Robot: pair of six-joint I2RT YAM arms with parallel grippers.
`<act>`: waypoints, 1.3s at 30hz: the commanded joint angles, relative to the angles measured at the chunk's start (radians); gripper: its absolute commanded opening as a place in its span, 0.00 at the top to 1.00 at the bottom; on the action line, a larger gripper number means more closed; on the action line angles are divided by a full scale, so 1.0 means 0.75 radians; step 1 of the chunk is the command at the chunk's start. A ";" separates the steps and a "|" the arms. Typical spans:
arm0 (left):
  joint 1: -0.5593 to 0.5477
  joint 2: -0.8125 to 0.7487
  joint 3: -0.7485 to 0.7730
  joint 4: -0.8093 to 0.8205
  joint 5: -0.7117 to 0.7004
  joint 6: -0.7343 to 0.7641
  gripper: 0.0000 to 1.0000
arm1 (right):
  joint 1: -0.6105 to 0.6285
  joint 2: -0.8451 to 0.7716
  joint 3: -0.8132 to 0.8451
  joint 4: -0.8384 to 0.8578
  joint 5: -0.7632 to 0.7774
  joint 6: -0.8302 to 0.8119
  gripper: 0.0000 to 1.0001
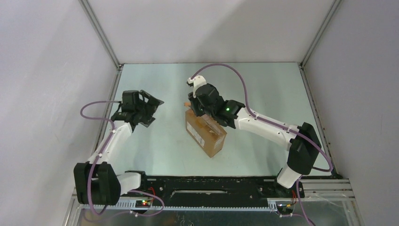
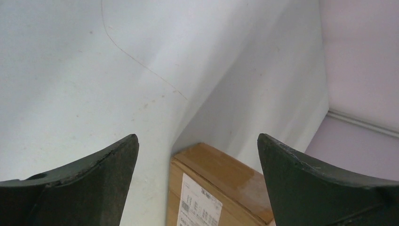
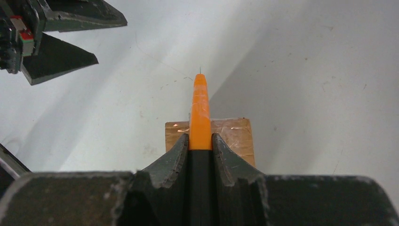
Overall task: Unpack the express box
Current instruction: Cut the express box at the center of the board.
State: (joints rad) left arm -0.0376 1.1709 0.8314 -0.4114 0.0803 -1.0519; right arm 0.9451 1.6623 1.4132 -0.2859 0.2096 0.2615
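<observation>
The express box, brown cardboard with a white label and clear tape, lies mid-table. Its label face shows low in the left wrist view, between and beyond my wide-apart left fingers. My left gripper hovers open and empty to the box's left, apart from it. My right gripper is shut on an orange-and-black utility knife. The knife's orange tip points past the far end of the box. In the top view the right gripper sits over that far end.
Grey enclosure walls stand close on three sides, with metal frame posts at the back corners. The arm bases and a black rail run along the near edge. Purple cables loop off both arms. My left gripper's fingers show at the right wrist view's upper left.
</observation>
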 commanded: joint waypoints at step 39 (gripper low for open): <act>-0.664 1.081 1.725 -1.462 -0.325 -0.017 0.00 | 0.008 -0.647 -0.278 -0.203 0.349 0.033 1.00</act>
State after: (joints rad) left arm -0.5190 1.9453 2.0632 -1.4448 -0.1383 -1.0714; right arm 0.9497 1.2339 1.2129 -0.4797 0.4530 0.2638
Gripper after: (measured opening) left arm 0.996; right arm 0.227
